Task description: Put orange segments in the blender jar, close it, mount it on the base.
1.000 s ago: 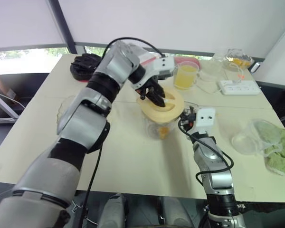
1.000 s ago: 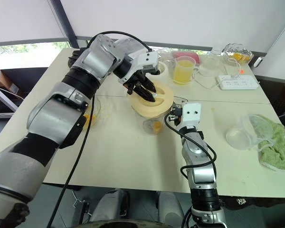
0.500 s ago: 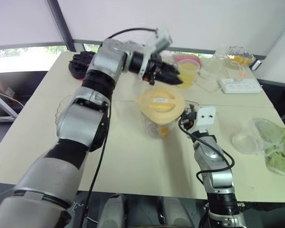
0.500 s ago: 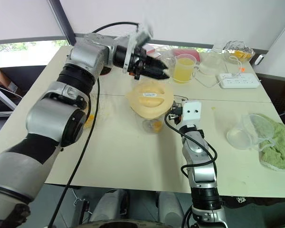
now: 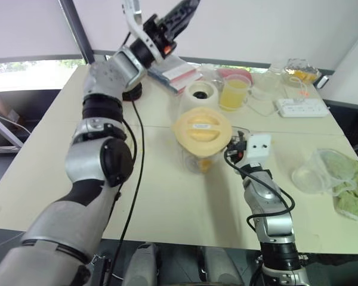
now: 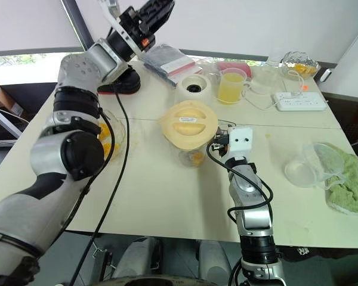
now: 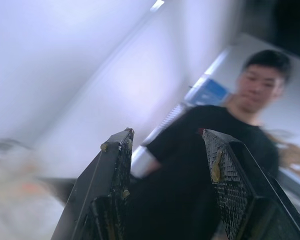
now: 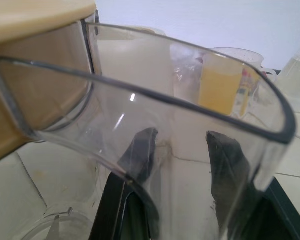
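Observation:
The clear blender jar (image 5: 197,159) stands mid-table with its cream lid (image 5: 201,127) on top and orange segments (image 5: 206,164) at its bottom. My right gripper (image 5: 232,147) is at the jar's right side. In the right wrist view its fingers (image 8: 140,155) sit on either side of the clear handle (image 8: 190,107), shut on it. My left gripper (image 5: 188,7) is raised high above the table's far side, open and empty, with a person in black beyond it in the left wrist view. The white blender base (image 5: 198,93) stands behind the jar.
A glass bowl with orange segments (image 6: 109,134) sits left of the jar. At the back are a mug of juice (image 5: 234,95), a glass jug (image 5: 265,87), a power strip (image 5: 300,108), a packet (image 5: 174,72) and a black object (image 5: 105,82). A green cloth (image 5: 348,186) lies at the right.
My left gripper let go of the lid, drew back and swung high up toward the far side. The lid stays on the jar. The right arm has not moved.

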`<state>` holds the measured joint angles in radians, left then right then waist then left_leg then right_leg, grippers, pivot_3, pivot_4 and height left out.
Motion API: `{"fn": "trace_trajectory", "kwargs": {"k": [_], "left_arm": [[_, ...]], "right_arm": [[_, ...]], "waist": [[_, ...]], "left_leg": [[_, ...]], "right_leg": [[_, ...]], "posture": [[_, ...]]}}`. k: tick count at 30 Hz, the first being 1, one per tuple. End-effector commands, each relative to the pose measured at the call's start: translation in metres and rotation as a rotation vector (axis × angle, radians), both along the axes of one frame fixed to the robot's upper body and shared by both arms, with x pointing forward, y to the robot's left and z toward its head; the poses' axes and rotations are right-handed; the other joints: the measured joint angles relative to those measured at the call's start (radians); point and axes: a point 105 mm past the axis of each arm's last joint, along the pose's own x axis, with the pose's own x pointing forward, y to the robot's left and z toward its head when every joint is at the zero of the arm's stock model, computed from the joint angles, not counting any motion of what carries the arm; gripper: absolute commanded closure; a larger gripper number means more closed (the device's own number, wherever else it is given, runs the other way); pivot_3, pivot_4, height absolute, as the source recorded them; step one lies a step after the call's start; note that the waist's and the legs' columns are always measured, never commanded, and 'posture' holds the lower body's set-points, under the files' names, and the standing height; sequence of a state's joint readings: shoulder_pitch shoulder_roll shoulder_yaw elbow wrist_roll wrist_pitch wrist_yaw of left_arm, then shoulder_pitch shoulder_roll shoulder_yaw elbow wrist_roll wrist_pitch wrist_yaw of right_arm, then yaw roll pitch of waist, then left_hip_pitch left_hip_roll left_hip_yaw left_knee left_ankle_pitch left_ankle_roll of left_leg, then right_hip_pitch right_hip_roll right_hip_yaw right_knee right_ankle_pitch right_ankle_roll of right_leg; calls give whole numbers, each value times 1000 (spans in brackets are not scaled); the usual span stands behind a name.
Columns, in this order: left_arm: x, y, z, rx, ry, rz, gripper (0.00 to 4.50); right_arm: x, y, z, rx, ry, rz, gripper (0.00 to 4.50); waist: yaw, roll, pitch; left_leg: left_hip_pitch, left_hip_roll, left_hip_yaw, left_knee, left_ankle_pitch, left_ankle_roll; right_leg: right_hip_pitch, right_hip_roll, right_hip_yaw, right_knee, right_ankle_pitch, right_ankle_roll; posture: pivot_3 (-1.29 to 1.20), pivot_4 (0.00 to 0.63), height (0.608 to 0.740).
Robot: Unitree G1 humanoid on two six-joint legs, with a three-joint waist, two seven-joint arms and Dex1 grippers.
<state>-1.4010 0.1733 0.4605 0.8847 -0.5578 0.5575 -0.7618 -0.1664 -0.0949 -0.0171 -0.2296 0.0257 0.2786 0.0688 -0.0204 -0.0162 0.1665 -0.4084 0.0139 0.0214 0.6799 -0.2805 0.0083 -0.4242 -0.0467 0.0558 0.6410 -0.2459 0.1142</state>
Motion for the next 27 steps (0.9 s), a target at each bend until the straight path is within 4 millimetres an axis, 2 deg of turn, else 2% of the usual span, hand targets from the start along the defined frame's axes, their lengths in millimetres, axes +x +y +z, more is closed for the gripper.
{"fn": "trace_trajectory", "kwargs": {"k": [1,3,6,8,10,16,20,23,27], "left_arm": [[25,32,-14,247,-128,469,2212],[35,60,-40,456,-231,772,2212],[35,100,-59,460,-205,1051,2212],[27,108,-71,499,-263,1140,2212],[20,109,-84,510,-285,1169,2212],[2,92,-112,530,-313,1161,2212],[-11,82,-144,586,-309,1112,2212],[-23,75,-159,608,-316,1077,2212],[-38,79,-169,589,-240,1078,2212]], "right_arm": [[2,-4,14,0,-48,-3,3209],[3,-8,22,15,-69,-14,3209],[5,-13,34,58,-99,-16,3209],[6,-18,45,83,-117,-16,3209],[7,-24,55,92,-135,-19,3209],[8,-46,89,141,-184,-41,3209],[6,-49,116,150,-219,-24,3209],[2,-54,141,177,-242,-2,3209],[3,-58,181,204,-279,37,3209]], "waist": [[2,0,0],[1,0,0],[5,0,1],[7,-2,1],[10,-2,1],[16,-2,1],[5,-1,1],[3,-1,2],[1,0,2]], "left_leg": [[0,0,0,0,1,-2],[2,0,0,0,1,-2],[1,0,0,0,2,-4],[-1,1,0,0,4,-6],[-1,0,1,0,4,-6],[-3,-1,2,0,4,-7],[-2,-2,2,0,4,-6],[-1,0,2,0,4,-6],[-1,2,1,0,4,-6]], "right_leg": [[0,0,0,1,0,0],[-1,0,1,3,0,-1],[-2,0,2,6,1,-2],[-5,0,1,6,1,-2],[-5,-1,1,6,1,-2],[-4,-5,0,4,2,-2],[-4,-5,0,4,2,-1],[-4,-2,0,5,2,-2],[-5,0,0,6,2,-3]], "posture": [[0,150,740],[0,150,740],[0,150,740],[0,150,740],[0,150,740],[0,150,740],[0,150,740],[0,150,740],[0,150,740]]}}
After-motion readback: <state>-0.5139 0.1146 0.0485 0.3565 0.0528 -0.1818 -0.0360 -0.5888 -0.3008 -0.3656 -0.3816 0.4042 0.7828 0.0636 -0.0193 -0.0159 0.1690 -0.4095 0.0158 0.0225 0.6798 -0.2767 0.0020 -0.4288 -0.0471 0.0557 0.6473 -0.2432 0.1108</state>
